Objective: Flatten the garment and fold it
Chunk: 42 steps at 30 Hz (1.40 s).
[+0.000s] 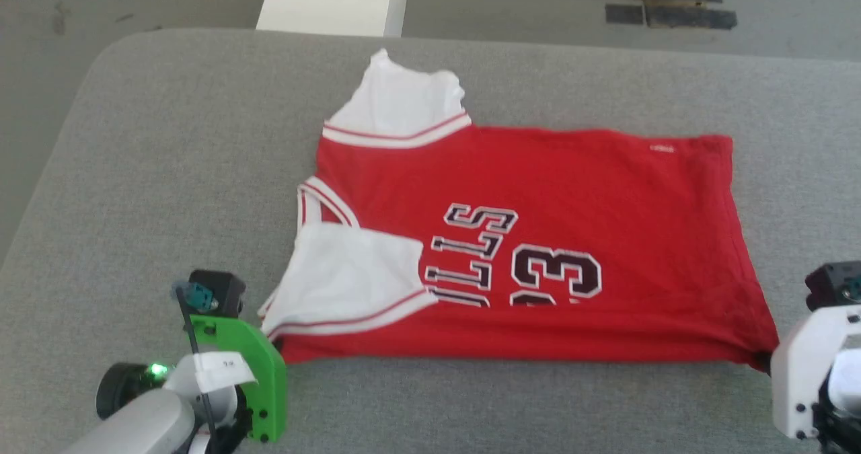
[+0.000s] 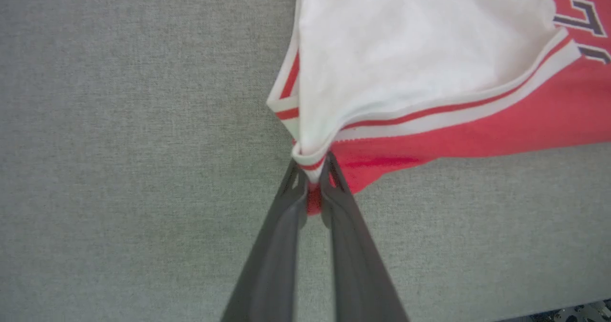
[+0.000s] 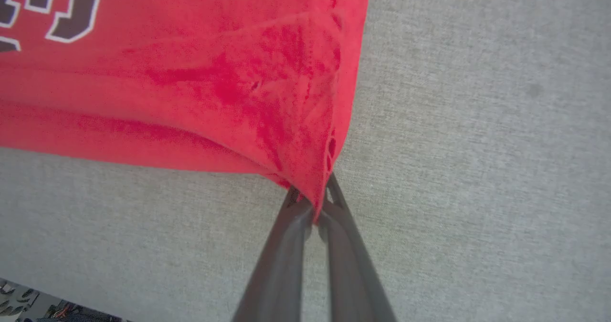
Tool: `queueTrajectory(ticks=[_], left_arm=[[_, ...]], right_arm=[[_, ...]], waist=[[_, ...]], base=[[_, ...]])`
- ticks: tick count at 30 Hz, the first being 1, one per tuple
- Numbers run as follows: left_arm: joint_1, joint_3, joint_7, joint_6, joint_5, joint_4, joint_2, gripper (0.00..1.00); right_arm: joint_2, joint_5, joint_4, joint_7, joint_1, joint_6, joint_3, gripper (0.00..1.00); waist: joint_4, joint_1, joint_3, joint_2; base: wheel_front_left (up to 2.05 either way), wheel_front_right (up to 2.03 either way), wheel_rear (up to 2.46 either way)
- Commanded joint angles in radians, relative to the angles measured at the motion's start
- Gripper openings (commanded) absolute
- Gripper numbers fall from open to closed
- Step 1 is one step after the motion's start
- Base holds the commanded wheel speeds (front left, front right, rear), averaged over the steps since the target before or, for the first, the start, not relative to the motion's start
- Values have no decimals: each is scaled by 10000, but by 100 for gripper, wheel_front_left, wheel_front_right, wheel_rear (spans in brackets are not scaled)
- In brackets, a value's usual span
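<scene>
The garment (image 1: pixel 538 192), a red jersey with black-and-white lettering and the number 33, lies spread on the grey surface, its far white sleeve sticking out and the near one folded over the body. My left gripper (image 2: pixel 312 179) is shut on the near left corner of the garment (image 2: pixel 429 74), where striped trim and white sleeve fabric bunch between the fingertips. My right gripper (image 3: pixel 312 200) is shut on the near right hem corner of the garment (image 3: pixel 215 74), which is pulled to a point. In the head view the left wrist sits at the lower left and the right wrist at the lower right, fingertips hidden.
The grey padded table (image 1: pixel 168 171) extends well beyond the jersey on every side, with its rounded far-left corner in view. A white block (image 1: pixel 333 0) stands past the far edge, and dark tape marks (image 1: pixel 672 13) lie on the floor behind.
</scene>
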<state>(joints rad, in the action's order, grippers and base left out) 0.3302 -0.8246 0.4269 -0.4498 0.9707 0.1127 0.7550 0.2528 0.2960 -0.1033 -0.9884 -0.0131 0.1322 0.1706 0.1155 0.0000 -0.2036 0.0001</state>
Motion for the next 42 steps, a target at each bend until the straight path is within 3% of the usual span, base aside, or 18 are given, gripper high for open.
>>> queueTrajectory(ticks=[1, 7, 15, 16, 17, 26, 37, 42], left_arm=[[-259, -54, 117, 19, 81, 35, 165, 0], [-832, -407, 549, -85, 225, 312, 475, 0], [-1000, -627, 506, -112, 218, -73, 162, 2], [-978, -658, 485, -76, 185, -144, 125, 45], [-947, -687, 450, -30, 149, -221, 75, 100], [-554, -176, -802, 344, -88, -324, -271, 100], [22, 1123, -3950, 589, -794, -263, -804, 100], [87, 1442, -4901, 706, -934, -275, -1021, 100]], right_arm=[[243, 147, -167, -185, 290, -15, 25, 0], [633, 547, -746, -816, 1123, -15, 190, 0], [221, 377, -561, -510, 1308, -15, 197, 2], [171, 338, -483, -377, 1229, -15, 176, 90], [152, 282, -376, -275, 1157, -15, 116, 100], [327, 694, -308, 1460, 369, -15, -235, 100], [626, 1367, -967, 5541, 109, -15, -780, 100], [276, 1189, -1016, 7586, 273, -15, -898, 100]], waist=[[-90, 0, 290, -1], [-177, 0, 405, -1], [-207, 0, 162, -1], [-212, 0, 144, -1], [-212, 0, 124, -1], [-197, 0, 510, -1], [-407, 0, 896, -1], [-640, 0, 754, -1]], base=[[0, 0, 0], [0, 0, 0], [0, 0, 0], [0, 0, 0], [0, 0, 0], [0, 0, 0], [0, 0, 0], [0, 0, 0]])
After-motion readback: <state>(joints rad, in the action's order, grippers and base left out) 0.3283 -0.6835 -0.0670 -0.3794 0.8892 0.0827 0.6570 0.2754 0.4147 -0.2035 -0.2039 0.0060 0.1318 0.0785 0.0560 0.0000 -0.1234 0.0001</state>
